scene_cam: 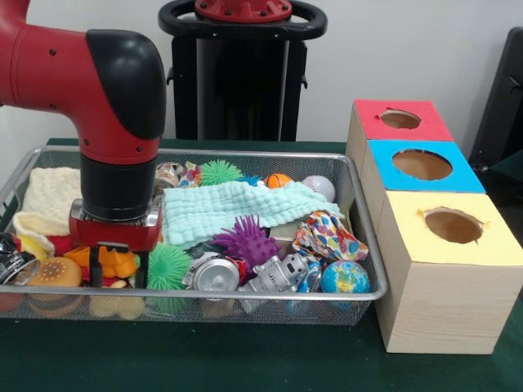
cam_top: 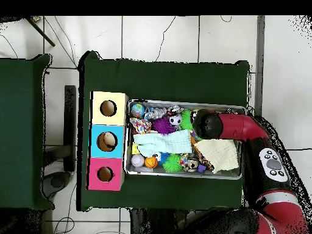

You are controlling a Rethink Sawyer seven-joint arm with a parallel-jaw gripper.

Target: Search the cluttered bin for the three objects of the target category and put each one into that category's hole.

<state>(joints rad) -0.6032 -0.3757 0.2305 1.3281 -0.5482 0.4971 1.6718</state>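
The silver wire mesh bin [scene_cam: 245,296] is full of mixed toys; it also shows in the overhead view [cam_top: 183,102]. My gripper [scene_cam: 118,268] is down inside its left end. It is open, with a black finger [scene_cam: 96,265] on each side of an orange toy [scene_cam: 118,261]. Three wooden boxes with round holes stand to the right of the bin: red top [scene_cam: 400,120], blue top [scene_cam: 422,165], yellow top [scene_cam: 452,226]. In the overhead view the arm's wrist [cam_top: 206,125] hides the gripper.
The bin holds a mint cloth [scene_cam: 233,208], a cream cloth [scene_cam: 51,196], a purple spiky ball [scene_cam: 245,241], green spiky balls [scene_cam: 167,265], a globe ball [scene_cam: 344,278], a baseball [scene_cam: 319,188], a can [scene_cam: 216,273], a burger toy [scene_cam: 55,272] and a patterned cloth [scene_cam: 327,237].
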